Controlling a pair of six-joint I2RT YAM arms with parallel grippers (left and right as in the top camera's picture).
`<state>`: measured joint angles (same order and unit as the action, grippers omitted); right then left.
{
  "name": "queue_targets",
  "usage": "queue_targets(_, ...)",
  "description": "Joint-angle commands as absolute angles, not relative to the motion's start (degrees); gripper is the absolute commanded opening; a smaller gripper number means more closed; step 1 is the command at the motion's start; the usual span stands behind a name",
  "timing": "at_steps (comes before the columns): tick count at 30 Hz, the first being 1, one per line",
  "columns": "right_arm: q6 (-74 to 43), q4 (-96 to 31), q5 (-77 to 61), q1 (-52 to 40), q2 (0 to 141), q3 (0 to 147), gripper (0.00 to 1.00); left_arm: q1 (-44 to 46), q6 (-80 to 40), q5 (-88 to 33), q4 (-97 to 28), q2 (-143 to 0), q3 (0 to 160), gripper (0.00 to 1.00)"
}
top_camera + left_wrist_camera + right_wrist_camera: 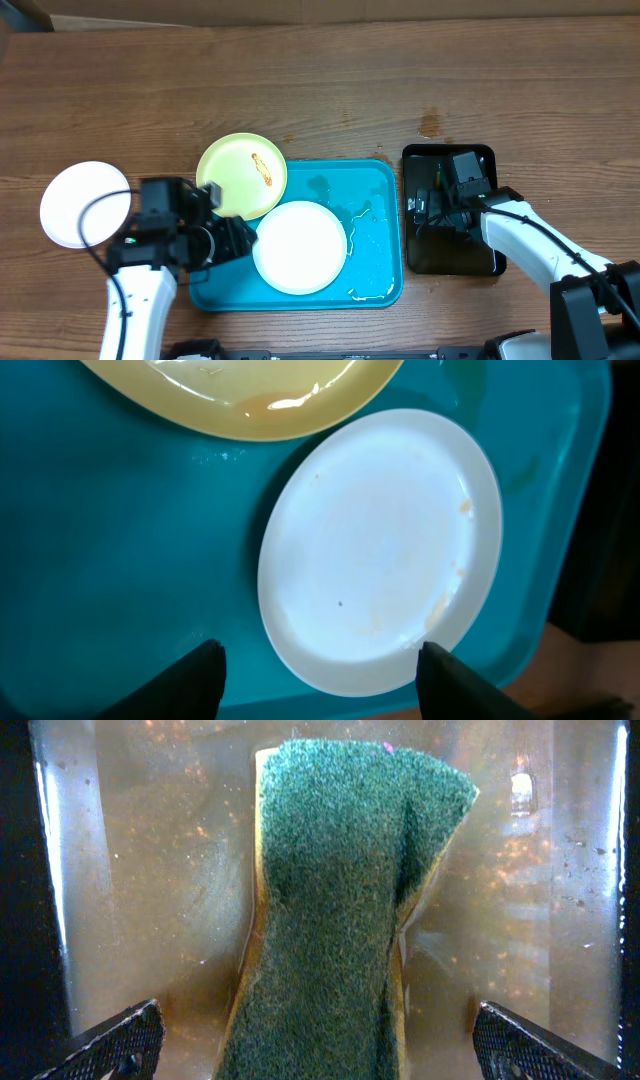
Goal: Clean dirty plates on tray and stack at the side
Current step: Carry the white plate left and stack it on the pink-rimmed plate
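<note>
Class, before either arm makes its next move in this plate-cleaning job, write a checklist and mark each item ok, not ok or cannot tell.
1. Left gripper open, not clamping the white plate: ok.
2. Right gripper open, straddling the sponge: ok.
3. Sponge lying in the black tray: ok.
4. White plate free of smears: not ok, orange marks near its rim.
5. Yellow-green plate wholly inside the tray: not ok, it overhangs a corner.
6. Stacking spot started: ok, second white plate on the table.
</note>
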<state>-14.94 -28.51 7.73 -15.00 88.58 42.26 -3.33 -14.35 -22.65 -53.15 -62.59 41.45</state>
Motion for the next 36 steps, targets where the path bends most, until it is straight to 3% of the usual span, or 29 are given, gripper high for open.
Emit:
queue_targets(1, -14.9, -28.4, 8.1, -14.9, 88.8, 42.1, 1.0, -0.4, -18.3, -20.5, -49.0, -64.2, 37.2, 0.59)
queue_targets(4, -14.9, -28.3, 8.1, -14.9, 88.8, 42.1, 1.0, 2.2, -18.5, -20.3, -43.9, -66.6, 34.5, 0.55)
queue_targets(13, -14.9, -28.4, 8.1, -14.9, 88.8, 42.1, 1.0, 9.5, -21.0, -11.9, -35.0, -77.0, 31.9, 0.57)
queue_targets(16, -14.9, -28.4, 8.1, -14.9, 88.8, 42.1, 1.0, 10.2, -21.3, -15.1, -34.4, -78.6, 31.9, 0.35)
queue_targets(18, -14.9, -28.3, 8.1, -14.9, 88.8, 42.1, 1.0, 10.3, -21.3, -18.0, -34.4, -78.7, 31.9, 0.33)
queue_targets(21, -14.9, -28.3, 8.1, -14.9, 88.8, 42.1, 1.0, 10.3, -21.0, -22.7, -34.4, -78.7, 32.3, 0.04)
queue_targets(26, -14.9, -28.3, 8.1, -14.9, 88.8, 42.1, 1.0, 10.3, -19.3, -28.6, -37.0, -76.8, 38.1, 0.04)
queue_targets(36, -14.9, -28.3, 8.1, -14.9, 88.8, 42.1, 1.0, 6.1, -19.3, -24.2, -42.5, -72.1, 54.1, 0.04)
